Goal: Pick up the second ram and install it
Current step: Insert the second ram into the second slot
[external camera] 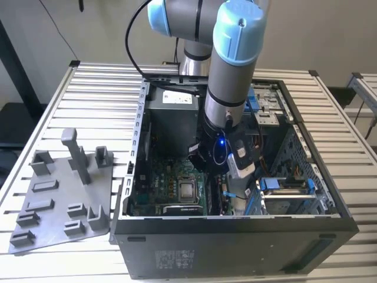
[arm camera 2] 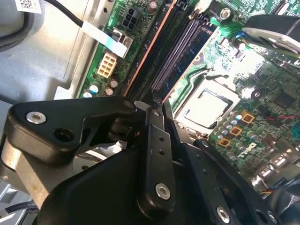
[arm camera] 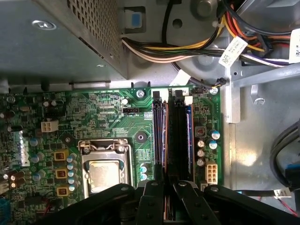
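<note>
My gripper [external camera: 217, 174] is down inside the open computer case [external camera: 235, 247], over the motherboard's memory slots [arm camera: 180, 136]. In both wrist views its black fingers [arm camera: 154, 197] are closed on a thin board seen edge-on. This is the second ram [arm camera: 161, 136], and its copper-coloured edge [arm camera 2: 149, 47] runs along the slots [arm camera 2: 180, 51]. The gripper [arm camera: 165, 180] holds it near the middle of its length. The ram lies in line with the slot nearest the processor socket [arm camera: 104, 171]. I cannot tell whether it is seated in that slot.
A grey moulded tray [external camera: 65, 194] lies on the slatted table at the exterior view's left. Inside the case are the metal power supply box [arm camera: 61, 37], bundled coloured cables [arm camera: 187, 47] and blue drive-bay clips [external camera: 283, 186] at the exterior view's right.
</note>
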Tool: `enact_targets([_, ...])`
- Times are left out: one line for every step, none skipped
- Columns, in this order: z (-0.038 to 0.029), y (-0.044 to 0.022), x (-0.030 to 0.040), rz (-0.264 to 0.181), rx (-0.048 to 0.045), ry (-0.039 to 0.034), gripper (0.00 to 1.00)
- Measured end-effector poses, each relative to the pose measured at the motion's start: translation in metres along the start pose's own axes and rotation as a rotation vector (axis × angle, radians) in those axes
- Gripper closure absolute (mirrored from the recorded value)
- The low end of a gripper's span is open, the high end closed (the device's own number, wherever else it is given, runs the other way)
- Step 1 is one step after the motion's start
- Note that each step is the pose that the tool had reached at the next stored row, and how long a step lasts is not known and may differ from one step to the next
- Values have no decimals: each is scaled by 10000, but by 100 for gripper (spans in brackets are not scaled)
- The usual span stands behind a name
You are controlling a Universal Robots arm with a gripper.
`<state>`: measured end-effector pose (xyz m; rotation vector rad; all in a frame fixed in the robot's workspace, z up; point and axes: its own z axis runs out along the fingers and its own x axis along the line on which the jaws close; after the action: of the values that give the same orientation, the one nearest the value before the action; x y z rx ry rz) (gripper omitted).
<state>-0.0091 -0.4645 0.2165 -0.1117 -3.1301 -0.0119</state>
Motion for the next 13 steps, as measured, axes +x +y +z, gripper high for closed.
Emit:
enact_targets([0, 0, 0, -23, 0, -6, 85])
enact_targets([0, 0, -1, -52, -1, -10, 85])
enact_targets([0, 0, -1, -80, -1, -15, 85])
enact_targets([-1, 0, -1, -106, 0, -18, 85])
enact_targets([-1, 0, -1, -132, 0, -21, 85])
enact_targets([-1, 0, -2, -161, 0, -23, 85])
enact_targets([-1, 0, -2, -170, 0, -24, 85])
enact_targets([-5, 0, -2, -172, 4, -25, 85])
enact_targets([-11, 0, -2, -173, 10, -22, 85])
enact_targets([-18, 0, -2, -173, 14, -19, 85])
enact_targets([-20, 1, -2, -172, 12, -19, 85])
enact_targets([-20, 1, -2, -172, 11, -19, 85])
enact_targets([-23, 1, -2, -174, 12, -18, 85])
